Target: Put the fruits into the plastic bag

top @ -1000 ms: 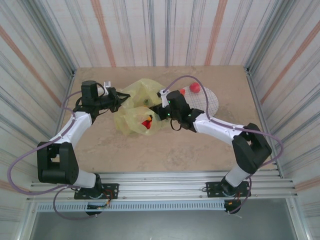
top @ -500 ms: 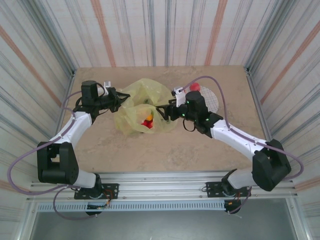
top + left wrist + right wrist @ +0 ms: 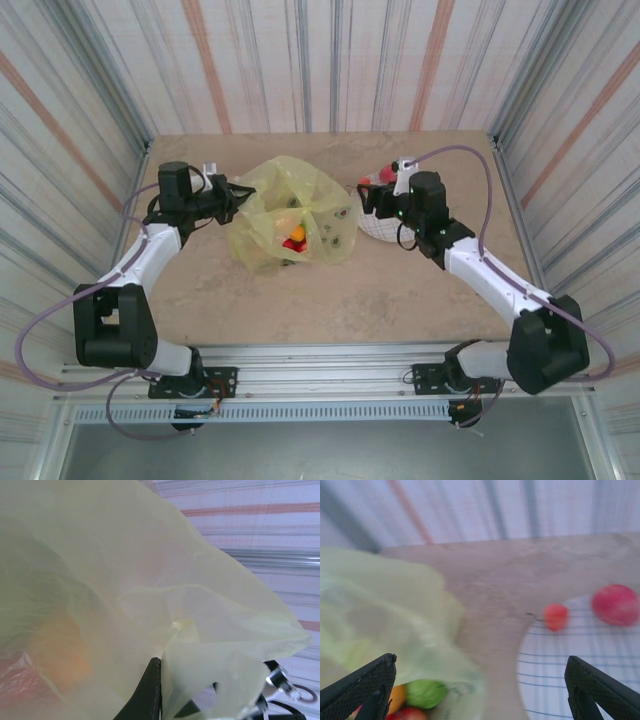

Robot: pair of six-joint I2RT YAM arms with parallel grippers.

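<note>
One plastic bag (image 3: pixel 275 190) sits mid-surface with three fruits showing inside: a green fruit (image 3: pixel 424 692), an orange fruit (image 3: pixel 395 698) and a red fruit (image 3: pixel 293 244). Two red fruits (image 3: pixel 616 605) lie on the single plate (image 3: pixel 580 672). The left end effector (image 3: pixel 226 196), arm stretched forward, pinches the bag's rim. The right end effector (image 3: pixel 480 659) hovers wide and empty between bag and plate.

Plate (image 3: pixel 570 667), table (image 3: pixel 350 295), striped walls (image 3: pixel 330 60)
A white plate with a thin grid lies on the right half of the tan table; striped walls enclose three sides.
</note>
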